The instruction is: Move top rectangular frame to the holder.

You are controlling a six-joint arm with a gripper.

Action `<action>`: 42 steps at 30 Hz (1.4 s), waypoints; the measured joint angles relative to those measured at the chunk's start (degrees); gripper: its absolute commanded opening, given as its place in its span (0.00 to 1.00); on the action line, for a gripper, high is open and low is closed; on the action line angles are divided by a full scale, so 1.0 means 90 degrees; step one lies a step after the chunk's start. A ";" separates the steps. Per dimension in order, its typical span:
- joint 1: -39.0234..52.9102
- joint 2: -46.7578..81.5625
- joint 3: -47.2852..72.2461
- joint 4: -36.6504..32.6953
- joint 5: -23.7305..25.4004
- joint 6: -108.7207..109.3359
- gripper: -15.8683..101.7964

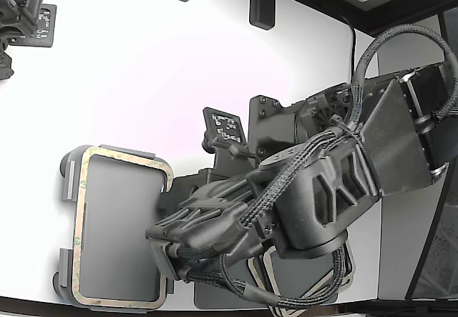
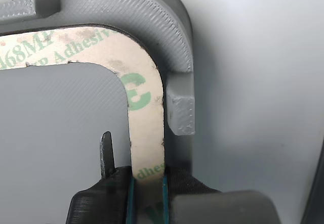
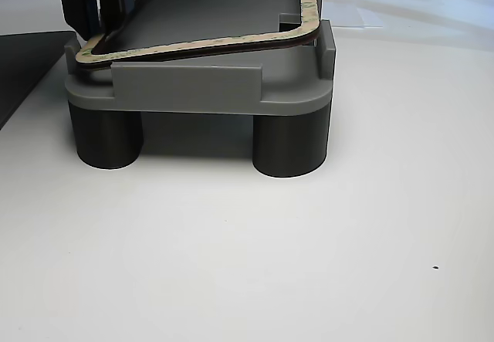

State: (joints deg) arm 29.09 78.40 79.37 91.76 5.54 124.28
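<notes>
The top rectangular frame [image 1: 84, 188], tan with green print, lies on the light grey holder [image 1: 66, 188] at the exterior view's lower left. In the wrist view a strip of the frame [image 2: 147, 128] runs between my gripper's [image 2: 148, 191] dark fingers [image 2: 101, 201], which are shut on its two edges, beside a raised holder tab [image 2: 181, 114]. My gripper [image 1: 161, 240] sits at the frame's side nearest the arm. In the other view the frame [image 3: 231, 42] rests slightly tilted on the holder [image 3: 185, 87], one corner close to a tab, and the gripper [image 3: 93, 2] is at its near left corner.
More frames [image 1: 266, 270] lie on a dark mat, mostly hidden under my arm. A second arm [image 1: 21, 9] stays at the exterior view's top left. Black brackets [image 1: 261, 2] stand at the table's far edge. The holder stands on round dark feet [image 3: 289, 145].
</notes>
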 measured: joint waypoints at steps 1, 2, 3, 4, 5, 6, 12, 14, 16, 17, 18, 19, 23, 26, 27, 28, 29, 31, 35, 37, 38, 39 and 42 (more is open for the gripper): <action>0.0000 0.0000 0.0000 0.0000 -0.0010 0.0000 0.04; 0.0000 -0.0010 0.0000 0.0000 -0.0020 0.0000 0.04; 0.0000 -0.0010 0.0000 0.0000 -0.0029 0.0000 0.04; 0.0000 -0.0010 0.0000 0.0000 -0.0029 0.0000 0.04; 0.0000 -0.0010 0.0000 0.0000 -0.0029 0.0000 0.04; 0.0000 -0.0010 0.0000 0.0010 -0.0029 -0.0010 0.04; 0.0000 -0.0010 0.0000 0.0020 -0.0039 -0.0039 0.04; 0.0000 -0.0010 0.0000 0.0020 -0.0039 -0.0039 0.04; 0.0000 -0.0029 0.0000 0.0020 -0.0039 -0.0039 0.04; 0.0000 -0.0039 0.0000 0.0020 -0.0039 -0.0049 0.04; 0.0000 -0.0049 0.0000 0.0020 -0.0039 -0.0049 0.04; 0.0000 -0.0059 0.0000 0.0020 -0.0039 -0.0059 0.04; 0.0000 -0.0059 0.0000 0.0020 -0.0039 -0.0088 0.04; 0.0000 -0.0068 0.0000 0.0020 -0.0039 -0.0088 0.04; 0.0000 -0.0068 0.0000 0.0020 -0.0039 -0.0088 0.07; 0.0000 -0.0078 -0.0010 0.0020 -0.0039 -0.0088 0.15; 0.0000 -0.0107 -0.0039 0.0039 -0.0039 -0.0088 0.27; 0.0000 -0.0166 -0.0137 0.0088 -0.0039 -0.0098 0.69; 0.0000 -0.0244 -0.0371 0.0234 -0.0039 -0.0127 0.98; 0.0000 -0.0254 -0.0488 0.0273 -0.0039 -0.0146 0.98; 0.0000 -0.0254 -0.0537 0.0273 -0.0029 -0.0156 0.98; 0.0000 -0.0254 -0.0566 0.0273 -0.0029 -0.0176 0.98; 0.0000 -0.0254 -0.0625 0.0273 0.0000 -0.0283 0.98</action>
State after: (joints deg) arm 29.09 76.11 73.74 94.22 5.54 121.73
